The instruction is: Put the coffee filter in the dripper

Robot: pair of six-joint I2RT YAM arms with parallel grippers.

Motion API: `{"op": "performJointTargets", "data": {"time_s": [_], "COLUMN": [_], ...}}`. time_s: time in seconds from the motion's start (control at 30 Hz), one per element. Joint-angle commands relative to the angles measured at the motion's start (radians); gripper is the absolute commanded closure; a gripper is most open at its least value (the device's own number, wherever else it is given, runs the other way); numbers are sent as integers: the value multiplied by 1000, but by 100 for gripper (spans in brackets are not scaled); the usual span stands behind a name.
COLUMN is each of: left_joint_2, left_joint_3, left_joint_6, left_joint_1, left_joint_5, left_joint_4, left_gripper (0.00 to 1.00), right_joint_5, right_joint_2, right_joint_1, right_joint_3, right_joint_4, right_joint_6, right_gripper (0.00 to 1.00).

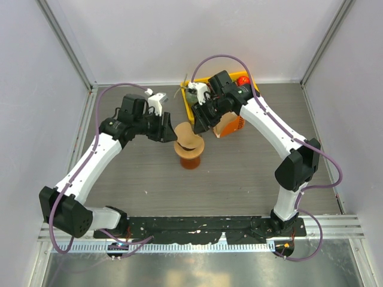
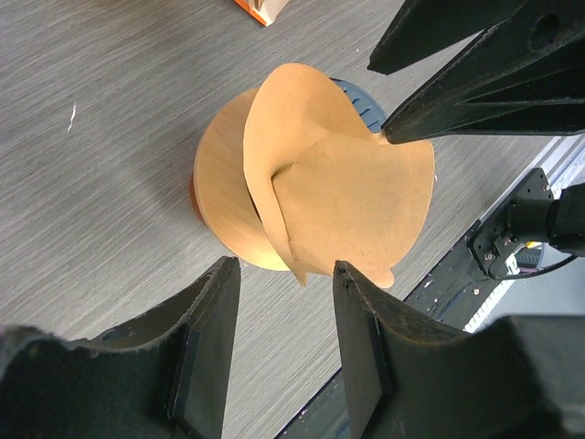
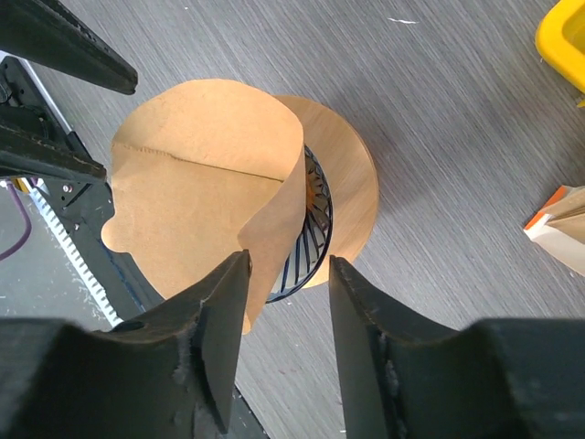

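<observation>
- Step: seating the filter [image 2: 338,192]. It's resting on the dripper [image 3: 313,229], which sits in the stand [image 3: 355,174] mid-table. The paper is only half opened, leaning w/ one flap curled up, so prob. not down in the cone yet.
- Left gripper [image 2: 279,338]: jaws wide apart, nothing held, paper edge just beyond the tips.
- Right gripper [image 3: 283,338]: jaws also wide, no pinch. Filter edge is right by one finger; can't tell if touching.
- Next, I'd say: spread the paper open and press it down into the ribs w/o tipping the dripper or creasing the paper.
- Count: 1 filter, 1 dripper, 1 stand, 1 carton [image 3: 559,227], 1 yellow bin [image 3: 565,37], 2 grippers.
</observation>
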Motion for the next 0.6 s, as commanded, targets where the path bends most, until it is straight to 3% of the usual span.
{"op": "performJointTargets", "data": {"time_s": [0.0, 0.47, 0.57], "left_joint_2": [-42, -60, -69], "left_joint_3": [-5, -3, -2], "left_joint_6": [14, 15, 14], "left_joint_1": [11, 25, 30], "left_joint_5": [1, 3, 4], "left_joint_4": [4, -4, -2], "left_gripper": [50, 43, 36], "right_joint_5": [12, 49, 36], "right_joint_2": [-58, -95, -99], "right_joint_1": [-9, -42, -42], "right_joint_3": [37, 34, 32], "right_joint_4": [16, 19, 21], "right_joint_6": [0, 0, 1], "right_gripper": [52, 51, 51]}}
